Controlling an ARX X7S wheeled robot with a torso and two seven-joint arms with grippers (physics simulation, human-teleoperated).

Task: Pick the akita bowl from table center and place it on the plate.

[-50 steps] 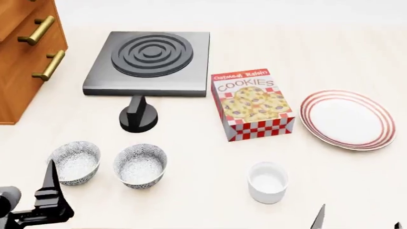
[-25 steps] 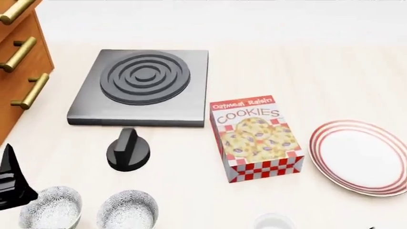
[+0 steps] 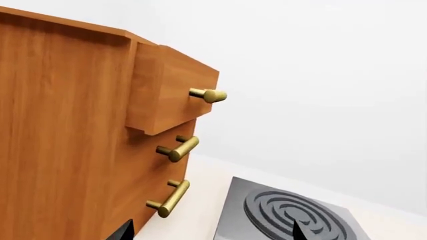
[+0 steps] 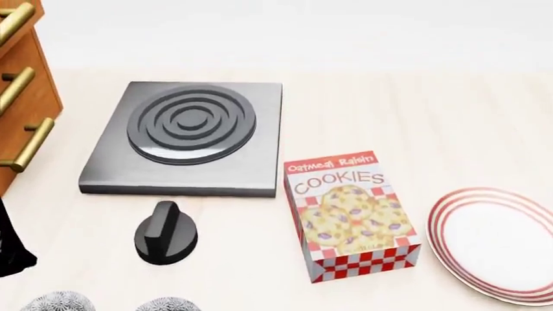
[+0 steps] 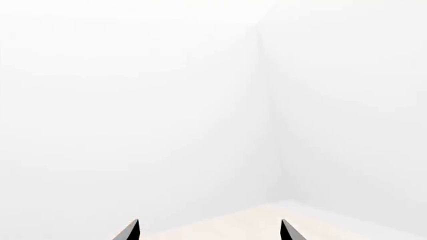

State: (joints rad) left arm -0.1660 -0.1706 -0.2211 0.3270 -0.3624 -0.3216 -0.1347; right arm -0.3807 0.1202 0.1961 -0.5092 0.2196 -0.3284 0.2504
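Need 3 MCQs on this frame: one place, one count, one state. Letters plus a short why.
1. In the head view, where is the cookie box relative to the plate?
A. on the plate
B. beside it, toward the robot's left
C. on the stove

2. How many brass handles does the left wrist view show on the wooden drawer unit?
A. one
B. three
C. five

3. How do the right gripper's jaws stand?
A. spread apart, nothing between them
B. shut on a bowl
C. shut on the black knob

Answers: 
1 B, the box stands on the table apart from the plate, between it and the stove. 
2 B, three handles, one per drawer front. 
3 A, two tips with a wide empty gap.
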